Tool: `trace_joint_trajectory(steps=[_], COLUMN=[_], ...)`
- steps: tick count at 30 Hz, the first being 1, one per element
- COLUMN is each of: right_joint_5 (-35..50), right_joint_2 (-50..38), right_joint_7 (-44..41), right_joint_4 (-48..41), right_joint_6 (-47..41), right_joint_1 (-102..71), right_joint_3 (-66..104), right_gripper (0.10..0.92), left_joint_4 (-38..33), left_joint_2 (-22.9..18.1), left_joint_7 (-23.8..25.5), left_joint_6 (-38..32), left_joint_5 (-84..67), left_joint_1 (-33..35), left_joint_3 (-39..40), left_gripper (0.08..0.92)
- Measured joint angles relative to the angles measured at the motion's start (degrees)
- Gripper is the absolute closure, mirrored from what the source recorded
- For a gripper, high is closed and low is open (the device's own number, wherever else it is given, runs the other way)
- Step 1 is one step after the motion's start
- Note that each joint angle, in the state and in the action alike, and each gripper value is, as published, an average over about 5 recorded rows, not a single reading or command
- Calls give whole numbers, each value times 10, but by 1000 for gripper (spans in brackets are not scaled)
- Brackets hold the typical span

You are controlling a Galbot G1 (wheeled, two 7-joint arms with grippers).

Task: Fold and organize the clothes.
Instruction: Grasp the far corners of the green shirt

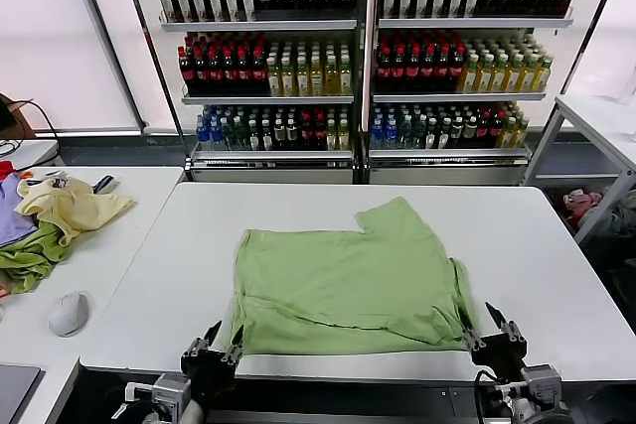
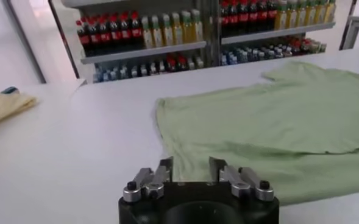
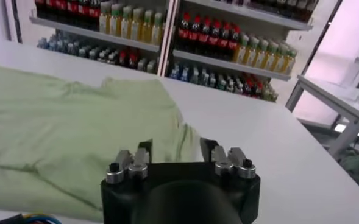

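Left gripper (image 1: 213, 343): I have it at the near table edge, jaws spread, beside the shirt's near left corner.
Right gripper (image 1: 491, 333): likewise spread, by the near right corner, ready to pinch.
Shirt (image 1: 348, 280): flat mid-table (image 1: 556, 265), partly folded.

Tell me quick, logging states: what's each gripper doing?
Left gripper: open, empty, at the shirt's near-left corner.
Right gripper: open, empty, at its near-right corner.

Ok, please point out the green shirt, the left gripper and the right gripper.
green shirt (image 1: 343, 280): head view, middle of the cloth.
left gripper (image 1: 225, 337): head view, between its open fingers.
right gripper (image 1: 481, 326): head view, between its open fingers.
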Motion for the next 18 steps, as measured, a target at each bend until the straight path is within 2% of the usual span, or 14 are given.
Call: trace_joint_trajectory(steps=[4,8,11,18], right_joint_5=[15,34,47,69], right_joint_2=[-7,-9,-8,-1], right_joint_7=[9,15,19,20], right_joint_4=[-44,-104,-153,-272], right_joint_6=[-7,-13,-17,-24], right_joint_1=[74,160,226,361], right_joint_3=[-30,-69,-98,-161], right_gripper=[211,203,203,203], left_joint_4=[26,71,110,207], left_joint_2=[8,11,10,4], left_joint_7=[-8,-13,-17,-21], left_joint_6=[-2,-3,-3,-6], left_joint_5=[-25,-51,-67,-84], left_joint_1=[-45,-107,-157,-272], left_joint_3=[3,17,31,72], left_gripper=[300,211,182,177])
